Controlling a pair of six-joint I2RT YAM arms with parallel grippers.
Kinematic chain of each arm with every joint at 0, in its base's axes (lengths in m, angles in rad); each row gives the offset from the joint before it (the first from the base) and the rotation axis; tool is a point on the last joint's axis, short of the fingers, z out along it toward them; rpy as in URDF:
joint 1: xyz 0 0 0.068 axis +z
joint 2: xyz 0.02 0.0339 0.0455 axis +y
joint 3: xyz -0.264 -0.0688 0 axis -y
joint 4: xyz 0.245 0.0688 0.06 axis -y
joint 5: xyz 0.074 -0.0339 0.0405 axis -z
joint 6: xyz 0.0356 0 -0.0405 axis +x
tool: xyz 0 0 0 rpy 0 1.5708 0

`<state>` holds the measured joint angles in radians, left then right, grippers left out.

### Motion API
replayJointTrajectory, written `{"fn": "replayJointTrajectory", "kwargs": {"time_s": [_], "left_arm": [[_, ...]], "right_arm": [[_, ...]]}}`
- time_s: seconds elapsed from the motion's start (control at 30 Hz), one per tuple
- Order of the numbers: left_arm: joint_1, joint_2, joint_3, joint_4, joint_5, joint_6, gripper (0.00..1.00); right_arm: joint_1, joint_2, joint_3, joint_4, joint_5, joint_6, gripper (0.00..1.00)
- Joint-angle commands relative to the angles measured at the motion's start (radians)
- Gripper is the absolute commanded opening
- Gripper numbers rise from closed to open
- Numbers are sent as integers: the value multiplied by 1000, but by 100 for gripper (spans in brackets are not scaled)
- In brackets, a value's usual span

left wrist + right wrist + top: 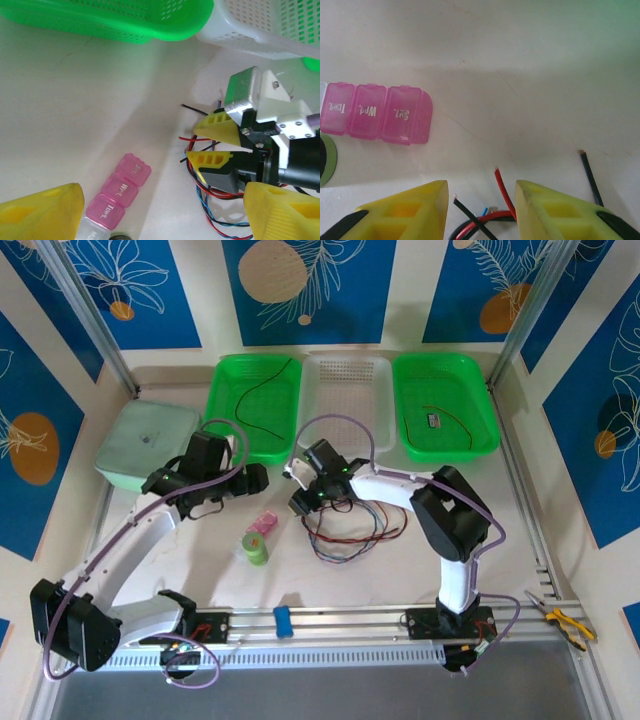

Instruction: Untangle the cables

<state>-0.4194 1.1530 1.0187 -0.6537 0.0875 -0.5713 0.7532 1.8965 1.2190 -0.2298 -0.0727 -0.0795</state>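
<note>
Several cables (352,530), black, red and blue, lie tangled near the centre of the table (400,575). Right tool (481,192): jaws apart, straddling loose red and black ends, nothing gripped yet. Left tool (256,482): released, empty, just beside. Step: selecting one strand. Next, likely: clench on a single end and draw it free.

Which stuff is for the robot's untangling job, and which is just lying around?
For the job: cables, right gripper above them, green baskets with single wires.
Just lying about: pink pill box, green roll, pliers, pale green box.
</note>
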Motion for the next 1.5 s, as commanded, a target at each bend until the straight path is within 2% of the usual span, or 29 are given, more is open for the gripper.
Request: {"fn": "replayJointTrajectory", "kwargs": {"time_s": [0.0,0.13,0.37,0.6,0.8,0.87,1.2,1.47], "left_arm": [[20,-25,-12,-27,29,-1,83],[28,-20,-11,-24,39,2,83],[27,-9,-6,-24,52,4,82],[28,-12,-2,-32,51,8,82],[28,-15,0,-29,58,7,81],[28,-16,2,-32,59,7,81],[27,-13,20,-38,72,9,81],[28,-9,55,-29,96,19,81]], "right_arm": [[11,27,29,-52,-20,-22,39],[14,60,44,-66,-2,-21,39],[17,107,76,-85,9,-23,31],[23,102,75,-89,29,-30,19],[29,76,78,-105,42,-43,3],[31,52,68,-94,59,-42,0],[25,-109,10,-77,103,-39,0],[-44,-372,-50,-46,107,39,0]]}}
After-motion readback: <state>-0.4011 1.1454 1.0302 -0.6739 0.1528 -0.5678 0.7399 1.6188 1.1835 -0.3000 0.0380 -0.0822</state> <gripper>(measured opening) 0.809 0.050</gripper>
